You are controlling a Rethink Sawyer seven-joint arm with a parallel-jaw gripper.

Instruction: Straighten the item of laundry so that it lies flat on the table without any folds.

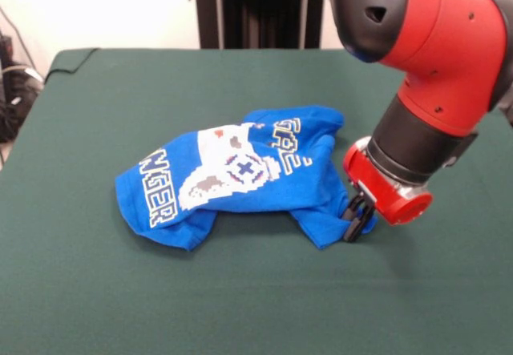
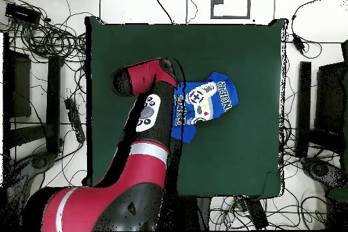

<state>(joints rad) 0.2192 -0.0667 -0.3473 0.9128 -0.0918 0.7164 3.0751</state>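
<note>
Bare green felt of the table (image 1: 240, 307) fills the foreground in front of you, and beyond it, around mid-table, lies the blue T-shirt (image 1: 232, 179), crumpled rather than flat. Its printed front faces up, with the white lettering bent across creases and the controller print buckled; the edge closest to the camera is rolled under, and a flap hangs out at the end where the arm is working.

Your gripper (image 1: 355, 220) is down at that flap, its dark fingertips closed together on the cloth edge, so you appear to be pinching the shirt's corner against the felt. From above, the red arm covers that end of the garment, so this grip shows only in the front view.

You seem to be at the grasp-and-pull step, with most of the flattening undone. Next, you would likely need to draw that corner outward, away from the bunched middle, keeping it low so the fabric slides open instead of lifting and refolding
</note>
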